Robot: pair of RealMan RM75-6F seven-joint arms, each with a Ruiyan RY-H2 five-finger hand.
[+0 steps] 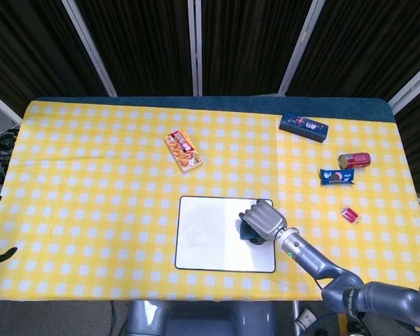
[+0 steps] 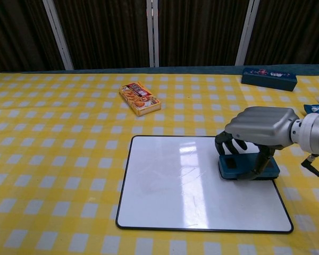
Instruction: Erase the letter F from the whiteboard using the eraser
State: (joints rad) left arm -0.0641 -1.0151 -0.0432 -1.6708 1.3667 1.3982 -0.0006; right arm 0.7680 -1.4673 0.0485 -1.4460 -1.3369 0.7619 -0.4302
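A staged lab setup — dark curtain panels [image 1: 147, 45] behind a checkered table [image 1: 91, 182] — cables at the edge.
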